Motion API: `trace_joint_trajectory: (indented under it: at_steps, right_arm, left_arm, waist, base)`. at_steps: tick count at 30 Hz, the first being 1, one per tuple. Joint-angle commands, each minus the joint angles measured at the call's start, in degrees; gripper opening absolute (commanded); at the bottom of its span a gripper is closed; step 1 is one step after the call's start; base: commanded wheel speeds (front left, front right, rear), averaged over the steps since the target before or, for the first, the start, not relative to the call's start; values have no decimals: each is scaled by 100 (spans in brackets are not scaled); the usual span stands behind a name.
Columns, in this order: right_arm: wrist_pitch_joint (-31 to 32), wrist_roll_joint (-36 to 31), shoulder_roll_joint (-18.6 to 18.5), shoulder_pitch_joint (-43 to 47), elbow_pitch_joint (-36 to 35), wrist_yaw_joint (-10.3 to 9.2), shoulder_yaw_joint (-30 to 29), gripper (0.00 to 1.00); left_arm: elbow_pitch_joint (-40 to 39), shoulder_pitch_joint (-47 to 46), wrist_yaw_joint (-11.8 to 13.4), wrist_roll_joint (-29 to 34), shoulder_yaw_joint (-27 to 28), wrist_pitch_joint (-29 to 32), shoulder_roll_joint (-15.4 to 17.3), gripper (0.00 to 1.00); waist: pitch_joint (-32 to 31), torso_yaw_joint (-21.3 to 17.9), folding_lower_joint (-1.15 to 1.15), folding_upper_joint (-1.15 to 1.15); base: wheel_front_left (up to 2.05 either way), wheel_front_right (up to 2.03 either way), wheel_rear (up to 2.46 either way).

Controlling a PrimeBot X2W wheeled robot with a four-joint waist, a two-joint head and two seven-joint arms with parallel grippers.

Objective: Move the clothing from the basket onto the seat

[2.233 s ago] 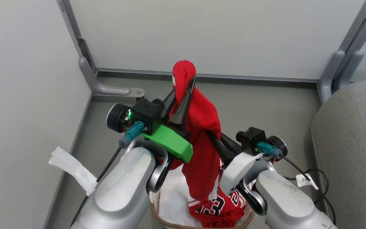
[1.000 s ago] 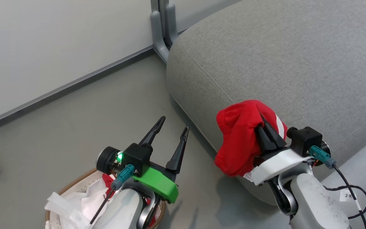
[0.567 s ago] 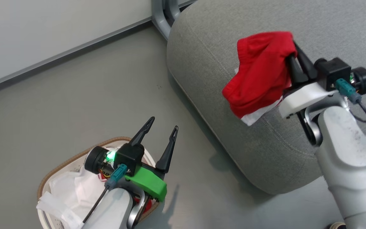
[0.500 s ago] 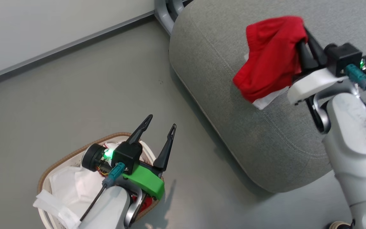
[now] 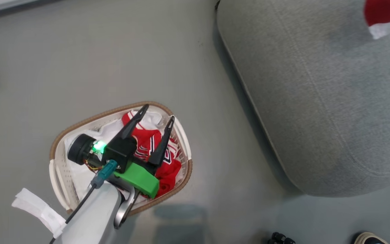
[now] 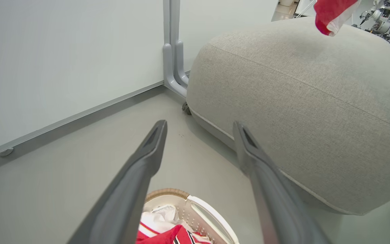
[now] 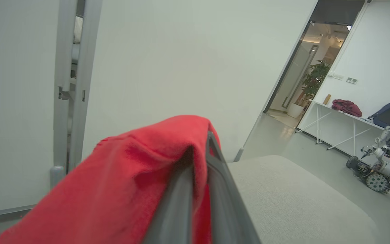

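The cream basket (image 5: pixel 80 122) with its brown rim stands on the floor left of the seat (image 5: pixel 317 101), and the red jersey (image 5: pixel 169 169) lies crumpled inside on the white liner (image 5: pixel 76 166). My left gripper (image 5: pixel 158 113) hovers open over the basket with nothing between its fingers (image 6: pixel 147 159). The red shorts (image 7: pixel 120 176) hang draped over my right gripper (image 7: pixel 200 149), which is shut on them above the grey seat (image 7: pixel 300 193). A corner of the shorts (image 5: pixel 384 13) with some white shows at the head view's top right, and the shorts (image 6: pixel 330 13) also hang high over the seat (image 6: pixel 300 101).
A grey post (image 6: pixel 173 51) and white wall panels stand behind the seat. A shoe (image 5: pixel 367 239) and a small black wheel (image 5: pixel 281 238) sit at the bottom right. A table with bags (image 7: pixel 347 108) and another robot (image 7: pixel 381 166) are farther off.
The head camera has swung down over the basket. My right gripper has carried the shorts higher and farther over the seat, out past the head view's top right. The left gripper has opened wide.
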Motion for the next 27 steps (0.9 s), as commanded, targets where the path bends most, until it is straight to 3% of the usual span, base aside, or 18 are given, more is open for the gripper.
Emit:
trace_joint_trajectory:
  at_steps: [1, 4, 10, 11, 13, 19, 27]
  right_arm:
    - [-13, -239, -47, -22, 88, -8, -250, 0]
    - [-6, -671, -31, 150, 312, -8, -837, 0]
    - [-7, -1188, 402, 710, 673, -8, -1876, 0]
    - [-9, -1199, 498, 810, 643, -8, -1965, 28]
    - [-9, -1086, 728, 1021, 568, -8, -1988, 100]
    - [-11, -607, 1148, 1931, 25, -8, -1874, 100]
    - [-12, 59, 1259, 3170, -864, -8, -1019, 100]
  left_arm:
    - [-37, -134, -26, -42, 12, 3, 64, 100]
    - [-37, -173, -26, -70, 68, 3, 140, 100]
    - [31, -129, -22, -101, 234, 3, 196, 100]
    - [54, -115, -22, -87, 254, 3, 203, 100]
    - [86, -63, -22, -76, 377, 3, 206, 100]
    - [198, 156, -22, -24, 697, 3, 182, 100]
    - [273, 513, -22, 53, 1219, 3, -22, 100]
  waist:
    - [434, 426, -1, 0]
    - [553, 536, -1, 0]
    - [667, 623, -1, 0]
    - [668, 630, -1, 0]
    - [637, 620, -1, 0]
    - [377, 565, -1, 0]
    - [-122, 647, -1, 0]
  base:
    - [0, 0, 0]
    - [0, 0, 0]
    - [0, 0, 0]
    - [0, 0, 0]
    - [0, 0, 0]
    - [0, 0, 0]
    - [0, 0, 0]
